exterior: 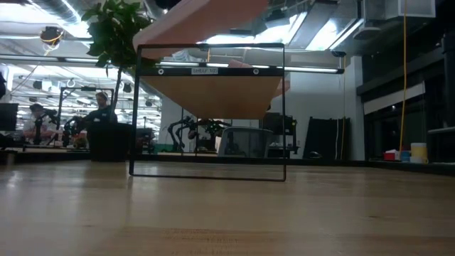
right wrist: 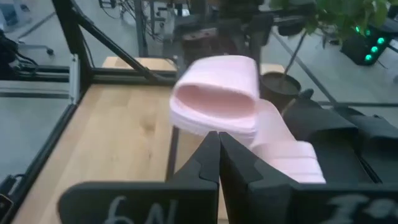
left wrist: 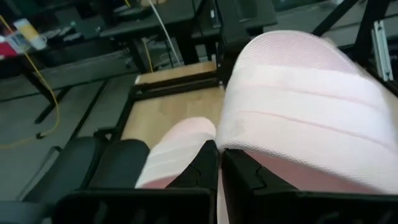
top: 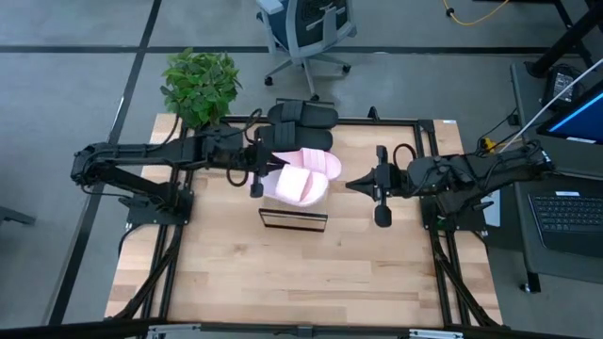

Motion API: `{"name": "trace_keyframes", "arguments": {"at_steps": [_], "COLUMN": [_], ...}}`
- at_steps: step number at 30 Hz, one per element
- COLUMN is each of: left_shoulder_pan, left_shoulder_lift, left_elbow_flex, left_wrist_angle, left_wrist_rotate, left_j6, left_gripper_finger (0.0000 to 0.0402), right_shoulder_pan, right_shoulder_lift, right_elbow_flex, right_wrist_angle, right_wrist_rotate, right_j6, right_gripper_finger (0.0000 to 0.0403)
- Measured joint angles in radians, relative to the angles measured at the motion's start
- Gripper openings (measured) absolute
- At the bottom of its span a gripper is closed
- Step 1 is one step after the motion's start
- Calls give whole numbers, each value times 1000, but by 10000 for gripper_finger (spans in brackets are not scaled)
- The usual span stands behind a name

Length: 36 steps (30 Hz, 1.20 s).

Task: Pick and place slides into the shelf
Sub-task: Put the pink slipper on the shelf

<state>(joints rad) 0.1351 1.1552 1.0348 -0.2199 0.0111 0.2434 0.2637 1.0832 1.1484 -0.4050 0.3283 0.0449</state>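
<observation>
Four slides logged: one pink slide (top: 299, 184) in my left hand (top: 256, 179), held over the shelf (top: 293, 219).
Left hand is clamped on that slide's side edge; second pink slide (top: 325, 163) and black pair (top: 303, 117) lie behind it on the shelf's far side. Right hand (top: 380, 185) is closed on nothing, waiting just right of the shelf. Handling note, my judgement: lower level, sole flat on the plank, strap up, square to the dark frame edges before letting go. Bench (top: 283, 282) in front lies open for withdrawal; plant (top: 200, 85) at the back-left corner, well apart.
</observation>
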Motion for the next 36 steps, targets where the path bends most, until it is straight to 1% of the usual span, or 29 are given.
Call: {"name": "trace_keyframes", "arguments": {"at_steps": [2, 6, 9, 16, 20, 31, 36], "left_shoulder_pan": [6, 7, 7, 7, 7, -2, -14], "left_shoulder_lift": [14, 37, 42, 43, 53, 142, 144], "left_elbow_flex": [0, 0, 0, 0, 0, 0, -1], "left_wrist_angle": [-8, -1, 9, 6, 4, 41, 56], "left_wrist_rotate": [5, 59, 63, 18, -39, -54, -50], "left_j6": [-2, -9, -15, -17, -17, -27, -27], "left_gripper_finger": [0, 0, 0, 0, 0, 0, 0], "right_shoulder_pan": [-7, -29, -45, -79, -94, -112, -111], "right_shoulder_lift": [0, 0, 0, 0, 0, 0, 0], "right_elbow_flex": [0, 0, 0, 0, 0, 0, 0], "right_wrist_angle": [-19, -55, -54, -55, -55, -56, -59], "right_wrist_rotate": [0, 1, 0, 0, 0, 0, 0], "right_j6": [0, 3, -1, -30, -50, -51, -50], "right_gripper_finger": [4, 4, 4, 4, 4, 4, 4]}}
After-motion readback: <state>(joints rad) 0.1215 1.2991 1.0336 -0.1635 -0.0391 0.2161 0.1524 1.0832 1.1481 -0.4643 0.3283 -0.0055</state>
